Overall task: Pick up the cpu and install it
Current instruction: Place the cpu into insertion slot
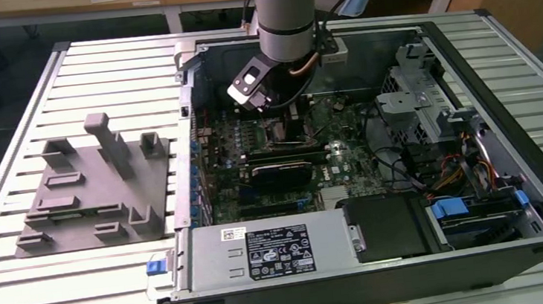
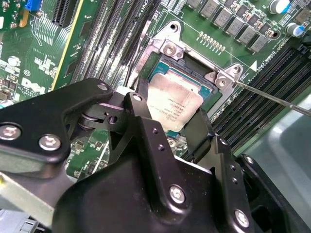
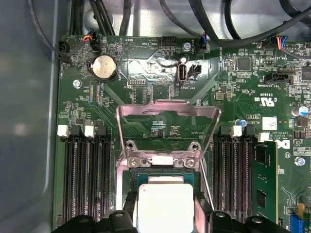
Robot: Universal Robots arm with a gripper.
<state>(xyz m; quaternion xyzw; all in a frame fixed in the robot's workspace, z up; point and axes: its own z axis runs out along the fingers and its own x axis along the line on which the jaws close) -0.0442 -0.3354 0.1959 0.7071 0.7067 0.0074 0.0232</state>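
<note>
I'm holding the cpu (image 2: 175, 99) clamped between the pincer (image 2: 169, 110) fingers, right at the open socket (image 2: 167, 48).

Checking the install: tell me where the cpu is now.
In both wrist views the cpu is held in the gripper, at the open socket on the motherboard, with memory slots on either side.

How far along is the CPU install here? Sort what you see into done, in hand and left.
Done: the pick-up; the cpu is gripped by the tool, and the retention frame of the socket stands open. In hand: the tool holds the cpu by two sides right over the socket. Left: the frame is not yet closed over the cpu; whether it is fully seated cannot be told.
</note>
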